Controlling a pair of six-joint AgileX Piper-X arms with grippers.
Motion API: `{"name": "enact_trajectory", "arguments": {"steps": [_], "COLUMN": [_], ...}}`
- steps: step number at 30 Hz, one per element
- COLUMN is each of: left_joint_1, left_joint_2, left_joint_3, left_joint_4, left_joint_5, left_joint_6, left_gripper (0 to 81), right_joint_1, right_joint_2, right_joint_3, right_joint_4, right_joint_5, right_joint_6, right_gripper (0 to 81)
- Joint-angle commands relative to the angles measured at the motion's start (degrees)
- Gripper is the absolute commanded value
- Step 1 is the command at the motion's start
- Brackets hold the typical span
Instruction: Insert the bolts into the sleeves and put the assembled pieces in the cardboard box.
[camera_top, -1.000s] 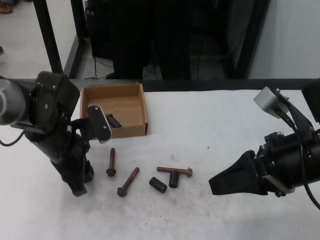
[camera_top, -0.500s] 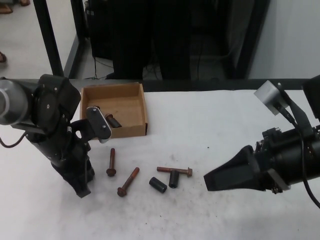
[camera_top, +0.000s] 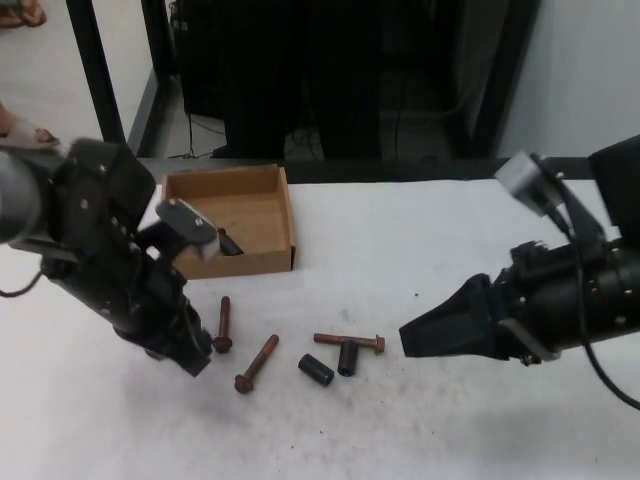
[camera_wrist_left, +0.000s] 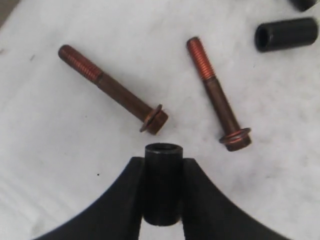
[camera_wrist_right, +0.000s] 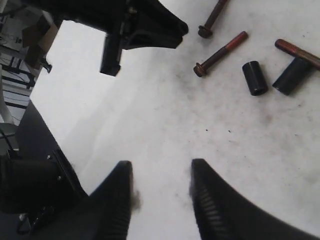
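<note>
At lower left, the left gripper (camera_wrist_left: 163, 162) has its fingers clamped on a sleeve (camera_wrist_left: 162, 195), close over the bench (camera_top: 400, 240). The box (camera_top: 250, 262) at upper left holds two dark pieces (camera_top: 230, 243), probably assembled ones. In the middle lie the first bolt (camera_top: 222, 325), second bolt (camera_top: 257, 363) and third bolt (camera_top: 350, 341), and two loose sleeves (camera_top: 316, 369), none joined. At right, the right gripper (camera_wrist_right: 160, 175) hangs with fingers apart and empty. Three assemblies look left to do.
</note>
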Motion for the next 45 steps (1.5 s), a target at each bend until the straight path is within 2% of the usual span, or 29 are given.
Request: {"name": "enact_trajectory", "arguments": {"steps": [1, 5, 11, 16, 21, 31, 39, 45], "left_joint_1": [-0.07, -0.07, -0.07, -0.07, -0.07, -0.07, -0.97, -2.73], "left_joint_2": [-4.5, -10.46, -19.12, -29.08, -40.25, -64.24, -76.1, -87.65], "left_joint_3": [1.65, 5.88, 11.97, 18.3, 25.19, 35.88, 40.72, 46.76], "left_joint_4": [0.22, 0.22, 0.46, -0.22, -5.7, -22.47, -20.04, -20.04], "left_joint_5": [2.78, 3.59, 11.49, 15.36, 17.47, 17.99, 22.12, 20.98], "left_joint_6": [-2.49, -5.68, -14.29, -17.64, -25.8, -45.05, -50.41, -54.47], "left_gripper": [0.8, 0.8, 0.8, 0.8, 0.8, 0.8, 0.8, 0.8], "right_joint_1": [0.89, 2.36, 5.29, 7.92, 10.95, 15.93, 17.57, 19.53], "right_joint_2": [3.42, 6.68, 11.04, 14.57, 18.39, 25.26, 28.41, 32.84], "right_joint_3": [-2.26, -6.12, -10.46, -13.22, -15.55, -20.39, -24.32, -30.56], "right_joint_4": [-0.42, 2.63, 3.69, 3.86, 4.64, 10.49, 8.3, 7.9], "right_joint_5": [-1.13, 0.91, 10.02, 17.88, 24.02, 43.05, 48.06, 51.05], "right_joint_6": [-7.88, -15.12, -30.4, -35.77, -42.98, -63.64, -73.41, -77.63], "right_gripper": [36.5, 36.5, 36.6, 36.6, 36.6, 36.6, 36.6, 36.6]}}
